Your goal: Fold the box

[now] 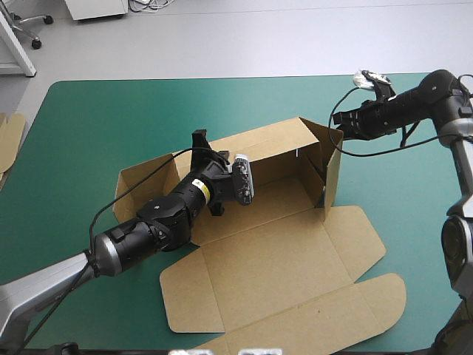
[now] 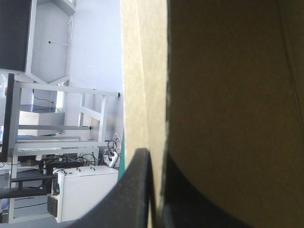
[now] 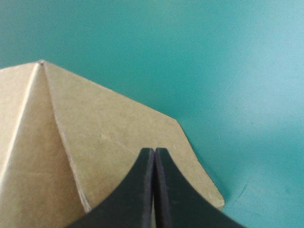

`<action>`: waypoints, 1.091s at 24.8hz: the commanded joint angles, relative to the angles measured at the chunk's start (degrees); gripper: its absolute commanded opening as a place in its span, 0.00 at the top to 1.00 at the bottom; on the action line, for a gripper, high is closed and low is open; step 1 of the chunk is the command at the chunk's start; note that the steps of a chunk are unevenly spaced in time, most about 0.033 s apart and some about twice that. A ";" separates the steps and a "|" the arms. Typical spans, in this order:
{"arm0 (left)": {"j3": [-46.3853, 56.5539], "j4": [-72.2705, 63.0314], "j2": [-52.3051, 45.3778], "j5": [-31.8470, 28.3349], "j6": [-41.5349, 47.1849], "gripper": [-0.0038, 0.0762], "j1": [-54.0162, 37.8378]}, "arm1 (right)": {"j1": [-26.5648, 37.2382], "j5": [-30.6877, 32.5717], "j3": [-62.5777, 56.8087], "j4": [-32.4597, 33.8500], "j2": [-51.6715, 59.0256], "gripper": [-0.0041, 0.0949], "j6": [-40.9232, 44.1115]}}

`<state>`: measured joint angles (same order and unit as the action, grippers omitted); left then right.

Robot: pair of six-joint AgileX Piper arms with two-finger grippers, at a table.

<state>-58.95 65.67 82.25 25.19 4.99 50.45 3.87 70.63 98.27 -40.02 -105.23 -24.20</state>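
The brown box [image 1: 266, 207] lies mid-table with its back wall and right end wall raised, and its lid [image 1: 295, 288] flat toward the near edge. My left gripper [image 1: 199, 142] is at the back wall's top edge near the left end. In the left wrist view it [image 2: 154, 154] is shut on the box [image 2: 228, 95], with the board edge-on between the fingers. My right gripper [image 1: 341, 132] is at the outer top corner of the right end wall. It [image 3: 154, 151] is shut with its point over a brown flap [image 3: 109, 123]; contact is unclear.
More brown board [image 1: 9, 137] shows at the table's left edge. The left side flap [image 1: 137, 185] splays out beside my left arm. Teal-green cover [image 1: 111, 126] stretches behind and to the right of the box.
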 commanded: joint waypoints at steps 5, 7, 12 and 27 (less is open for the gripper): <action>-0.49 -3.52 -0.38 -5.56 1.85 0.97 0.65 | 0.29 -2.80 -7.69 -5.75 6.73 0.99 -7.33; -0.49 -3.52 -0.38 -5.65 2.09 0.97 0.65 | 0.29 -4.40 -10.54 -6.96 8.02 0.99 -10.17; -0.49 -3.52 -0.38 -5.90 2.95 0.97 0.65 | 0.29 -5.94 -15.44 -8.17 10.04 0.99 -16.20; -0.49 -3.52 -0.38 -5.91 3.56 0.97 0.65 | -3.19 -5.90 -19.91 -9.42 16.06 0.47 -22.12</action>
<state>-58.95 65.89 82.25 25.01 6.70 50.34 1.56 65.25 77.93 -46.30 -91.76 -45.38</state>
